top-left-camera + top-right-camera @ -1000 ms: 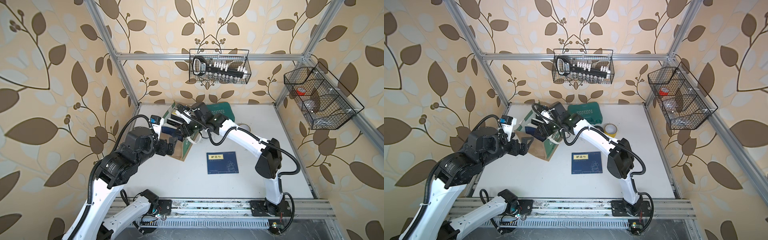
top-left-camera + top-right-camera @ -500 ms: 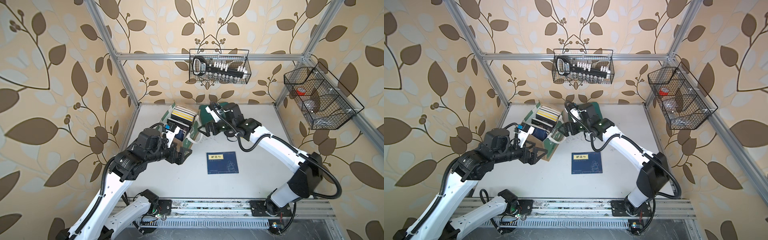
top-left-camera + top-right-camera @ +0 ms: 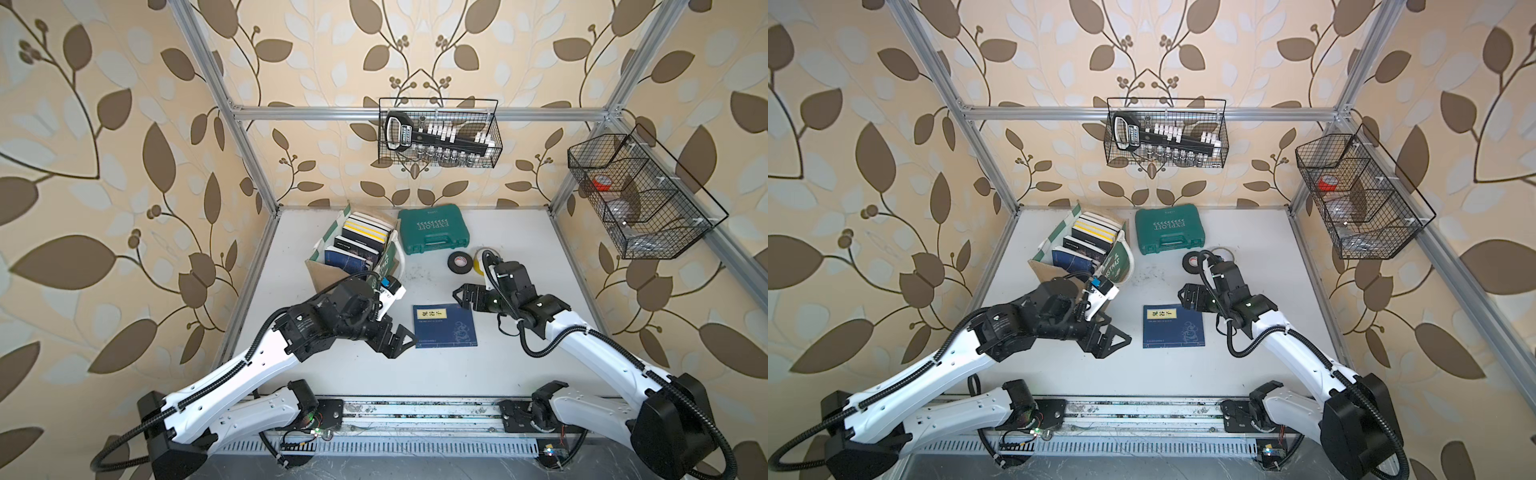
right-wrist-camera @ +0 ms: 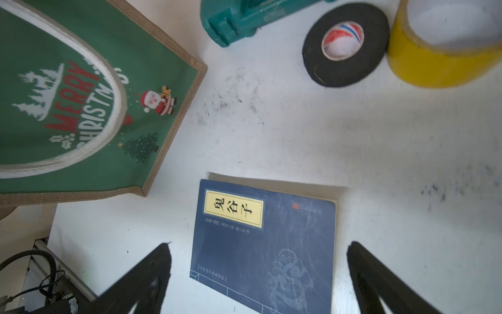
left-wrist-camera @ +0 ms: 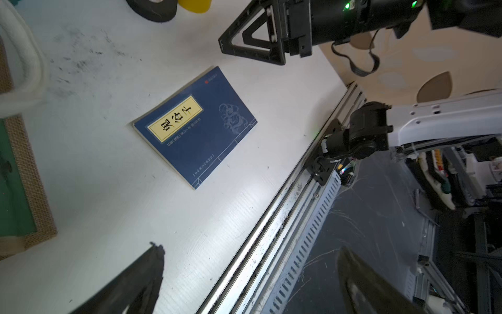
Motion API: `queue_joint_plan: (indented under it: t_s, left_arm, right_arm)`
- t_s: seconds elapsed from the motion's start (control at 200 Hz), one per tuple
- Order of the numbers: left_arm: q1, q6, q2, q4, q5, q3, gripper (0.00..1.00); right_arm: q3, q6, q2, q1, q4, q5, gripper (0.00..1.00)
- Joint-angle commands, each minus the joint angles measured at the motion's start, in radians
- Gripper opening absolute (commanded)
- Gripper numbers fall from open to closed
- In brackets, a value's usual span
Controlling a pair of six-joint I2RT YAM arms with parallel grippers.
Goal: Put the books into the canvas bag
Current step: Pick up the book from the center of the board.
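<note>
Filling the canvas bag [image 3: 321,272], books [image 3: 360,246] show in both top views only.

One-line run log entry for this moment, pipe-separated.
left gripper open, empty | right gripper open, empty | navy book flat on table, between grippers | other books in canvas bag

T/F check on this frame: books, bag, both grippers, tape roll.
1. A navy blue paperback with a yellow title label lies flat on the white table, outside the tan burlap canvas bag. True.
2. That bag is empty. False: several books stand in it.
3. The left gripper and right gripper are both open, holding nothing. True.
4. The black tape roll sits inside the green plastic tool case. False: it lies on the table near the closed case.
</note>
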Motion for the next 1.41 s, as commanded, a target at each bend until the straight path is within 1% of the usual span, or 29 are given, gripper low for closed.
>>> queue_joint_plan:
  t_s: [0.0, 0.105, 0.205, 0.32, 0.551, 0.646, 0.656, 0.691, 0.876, 0.966, 1.147, 1.257, 1.402]
  left_arm:
    - [-0.021, -0.096, 0.044, 0.069, -0.225, -0.025, 0.99]
    - [-0.024, -0.154, 0.094, 0.145, -0.252, -0.078, 0.99]
    - [-0.026, -0.192, 0.142, 0.250, -0.245, -0.142, 0.99]
    - [-0.028, -0.213, 0.220, 0.338, -0.228, -0.177, 0.99]
    - [-0.028, -0.228, 0.387, 0.501, -0.169, -0.194, 0.99]
    - [-0.029, -0.225, 0.461, 0.541, -0.137, -0.168, 0.99]
    - [-0.029, -0.228, 0.489, 0.544, -0.135, -0.165, 0.99]
    - [-0.029, -0.231, 0.523, 0.552, -0.129, -0.156, 0.99]
    - [-0.029, -0.257, 0.604, 0.637, -0.132, -0.165, 0.99]
    - [-0.028, -0.269, 0.640, 0.672, -0.126, -0.162, 0.99]
    - [-0.029, -0.294, 0.684, 0.726, -0.094, -0.157, 0.99]
    - [-0.028, -0.299, 0.696, 0.738, -0.090, -0.163, 0.99]
    - [-0.028, -0.301, 0.701, 0.744, -0.087, -0.166, 0.99]
  right_arm:
    - [-0.065, 0.111, -0.034, 0.004, 0.024, 0.039, 0.98]
    - [-0.098, 0.118, -0.038, 0.012, 0.028, 0.039, 0.98]
    - [-0.104, 0.111, -0.011, 0.025, 0.030, 0.036, 0.98]
    - [-0.118, 0.120, 0.024, 0.040, 0.037, 0.041, 0.98]
    - [-0.190, 0.139, 0.058, 0.049, 0.133, 0.046, 0.98]
    - [-0.206, 0.139, 0.082, 0.048, 0.153, 0.032, 0.98]
    - [-0.209, 0.139, 0.083, 0.048, 0.157, 0.030, 0.98]
    - [-0.217, 0.140, 0.085, 0.049, 0.163, 0.026, 0.98]
    - [-0.253, 0.140, 0.077, 0.049, 0.189, 0.016, 0.98]
    - [-0.271, 0.140, 0.088, 0.050, 0.224, -0.015, 0.98]
    - [-0.282, 0.121, 0.134, 0.050, 0.283, -0.098, 0.94]
    - [-0.295, 0.118, 0.134, 0.049, 0.334, -0.153, 0.87]
    - [-0.306, 0.113, 0.073, 0.050, 0.353, -0.154, 0.76]
